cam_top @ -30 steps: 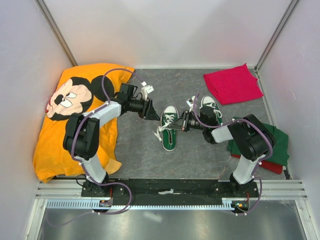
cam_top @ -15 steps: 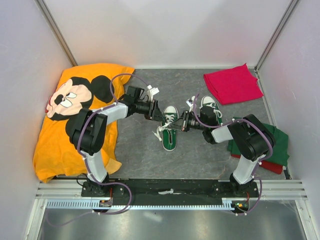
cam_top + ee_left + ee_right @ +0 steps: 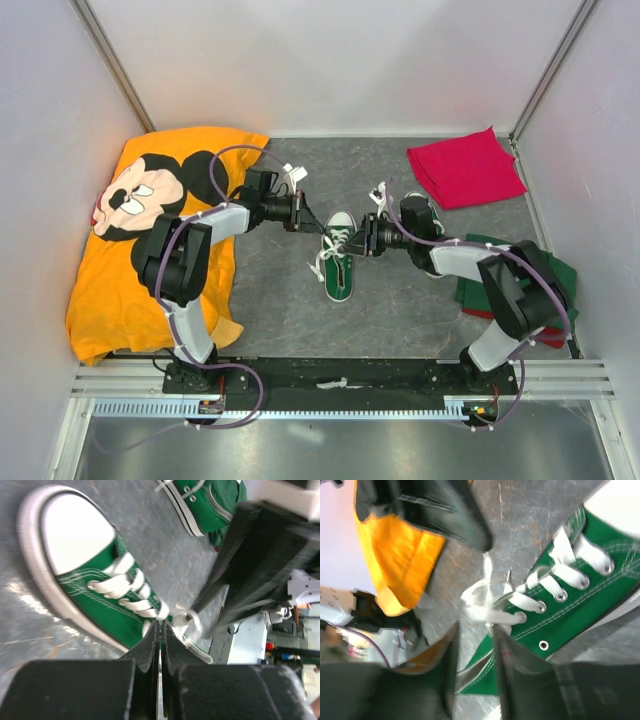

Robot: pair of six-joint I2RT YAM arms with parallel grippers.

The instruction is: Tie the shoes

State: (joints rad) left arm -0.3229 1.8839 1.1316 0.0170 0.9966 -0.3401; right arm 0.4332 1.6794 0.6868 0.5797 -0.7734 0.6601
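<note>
One green sneaker [image 3: 339, 262] lies mid-table, toe toward the back, with its white laces loose [image 3: 320, 262]. The other shoe [image 3: 417, 207] is behind my right arm and partly hidden. My left gripper [image 3: 300, 212] hovers to the upper left of the near shoe. In the left wrist view it [image 3: 161, 622] is shut, its tips pinching a white lace strand [image 3: 182, 620] above that shoe [image 3: 95, 585]. My right gripper [image 3: 365, 238] is at the shoe's right side. In the right wrist view it [image 3: 476, 630] is open, just short of the lace knot [image 3: 480, 600].
An orange cartoon-mouse shirt [image 3: 150, 220] covers the left side of the table. A folded red cloth [image 3: 465, 168] lies at the back right. A folded green cloth [image 3: 555, 285] sits near the right wall. Walls close in on three sides.
My left gripper closed at the shoe's laces. My right gripper went from shut to open and stayed nearly in place.
</note>
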